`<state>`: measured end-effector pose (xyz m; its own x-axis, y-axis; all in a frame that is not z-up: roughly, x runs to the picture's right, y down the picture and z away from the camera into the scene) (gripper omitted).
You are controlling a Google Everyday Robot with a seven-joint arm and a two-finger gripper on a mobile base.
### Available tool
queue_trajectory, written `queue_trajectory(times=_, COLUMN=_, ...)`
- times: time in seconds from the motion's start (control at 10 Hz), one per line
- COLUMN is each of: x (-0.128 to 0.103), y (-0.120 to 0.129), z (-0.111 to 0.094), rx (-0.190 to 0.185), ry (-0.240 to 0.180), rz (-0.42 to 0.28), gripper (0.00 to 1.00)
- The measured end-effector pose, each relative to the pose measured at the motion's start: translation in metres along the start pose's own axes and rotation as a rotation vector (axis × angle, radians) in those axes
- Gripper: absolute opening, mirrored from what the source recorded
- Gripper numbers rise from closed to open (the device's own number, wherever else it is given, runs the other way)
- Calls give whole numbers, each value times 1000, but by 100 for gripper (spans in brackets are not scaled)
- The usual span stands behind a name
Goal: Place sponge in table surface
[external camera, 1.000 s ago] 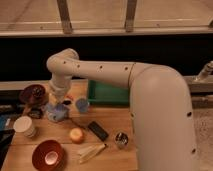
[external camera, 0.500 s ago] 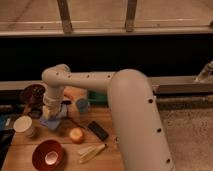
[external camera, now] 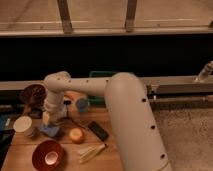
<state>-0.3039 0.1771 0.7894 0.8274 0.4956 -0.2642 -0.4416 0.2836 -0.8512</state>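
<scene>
The blue sponge is on the wooden table at the left, between a white cup and an orange round object. My gripper points down right above the sponge, not touching it. The white arm reaches from the lower right across the table, bends at an elbow and hides the table's right side.
A white cup stands left of the sponge and an orange round object right of it. Also here are a black device, a red bowl, a pale wrapped item, a blue cup and a dark bowl.
The arm has swung left and forward. The gripper has come down from near the blue cup to the table's left side, over the sponge.
</scene>
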Motion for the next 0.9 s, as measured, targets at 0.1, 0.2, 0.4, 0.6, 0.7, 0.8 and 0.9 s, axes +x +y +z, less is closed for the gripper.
queue_trajectory(times=0.1, x=2, y=0, z=1, rx=3, ry=16, rz=6, gripper=59)
queue_trajectory(times=0.2, x=1, y=1, z=1, rx=10, ry=30, rz=9, gripper=68)
queue_trajectory(times=0.4, x=1, y=3, z=3, rx=21, ry=60, rz=11, gripper=80)
queue_trajectory(times=0.6, x=-2, y=1, z=-2, rx=40, ry=67, rz=10, gripper=80)
queue_trajectory(times=0.7, x=-9, y=2, z=-14, rx=70, ry=59, rz=4, gripper=80)
queue_trajectory(times=0.8, x=-13, y=2, z=-28, rx=101, ry=52, rz=3, gripper=80)
queue_trajectory(times=0.9, x=-17, y=3, z=-46, rx=138, ry=42, rz=5, gripper=80)
